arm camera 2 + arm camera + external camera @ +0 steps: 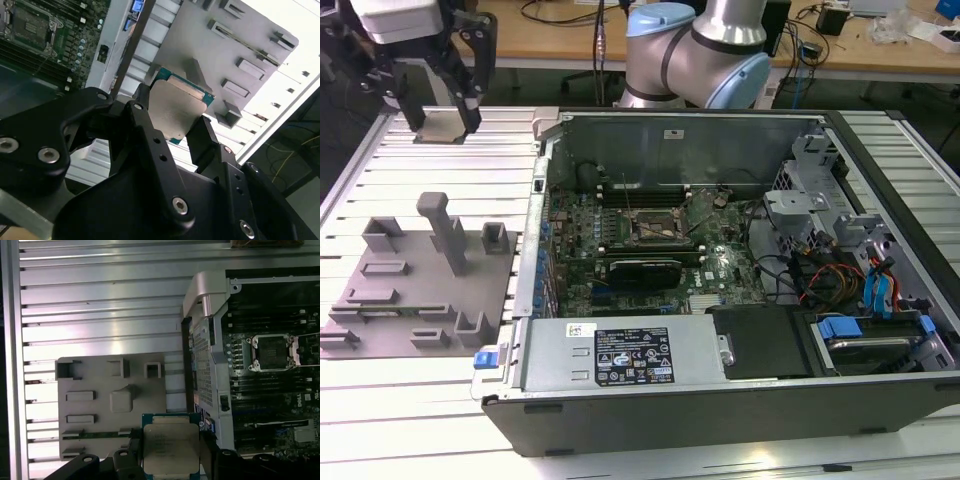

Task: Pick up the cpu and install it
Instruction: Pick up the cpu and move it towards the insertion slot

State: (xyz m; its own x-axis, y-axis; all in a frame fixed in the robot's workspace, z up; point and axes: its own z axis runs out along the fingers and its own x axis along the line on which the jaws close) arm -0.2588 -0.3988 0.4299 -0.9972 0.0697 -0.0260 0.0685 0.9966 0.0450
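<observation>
Gripper [172, 120] clamps cpu [176, 105] above slatted tbl [400, 420].

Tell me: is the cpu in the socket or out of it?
Out. The end effector grips the cpu clear of the case; the socket sits empty.
</observation>
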